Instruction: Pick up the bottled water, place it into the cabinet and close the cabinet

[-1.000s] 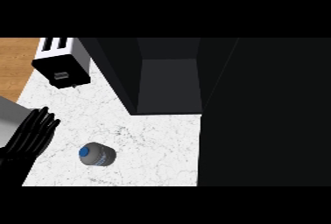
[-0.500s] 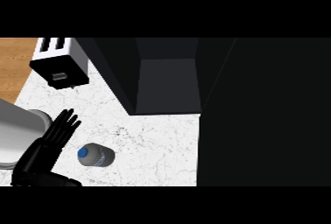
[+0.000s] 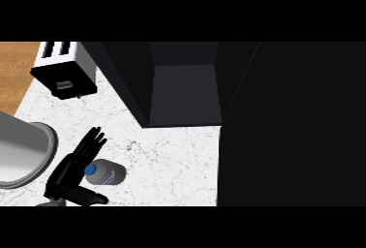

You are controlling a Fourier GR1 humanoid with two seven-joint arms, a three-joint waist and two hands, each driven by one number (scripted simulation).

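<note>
White marbled desk point(image 3: 172, 160) underfoot, wooden floor point(image 3: 18, 72) at ten o'clock beyond its edge. Open black cabinet point(image 3: 186, 92) at twelve o'clock, dark interior exposed, a tall black panel filling everything from one to five o'clock. Black-and-white toaster point(image 3: 64, 75) at eleven o'clock, well apart from the cabinet's opening. Grey forearm point(image 3: 22, 150) at nine o'clock, entering from the left edge.

Left robot hand point(image 3: 71, 169) at seven o'clock, black, fingers point(image 3: 91, 143) extended almost straight and fanned slightly toward twelve o'clock, thumb point(image 3: 89, 196) spread out toward five o'clock. Held nothing; not curled round anything. Palm side set just beside the bottled water point(image 3: 106, 173), apparently touching its left flank, though true contact hard to confirm from above.

Bottled water upright on the desk at seven o'clock, seen from the top: blue cap at left, clear ribbed body to its right. Near the desk's lower edge, well apart from the cabinet, between thumb and fingers of the left robot hand.

Right robot hand nowhere in view.
</note>
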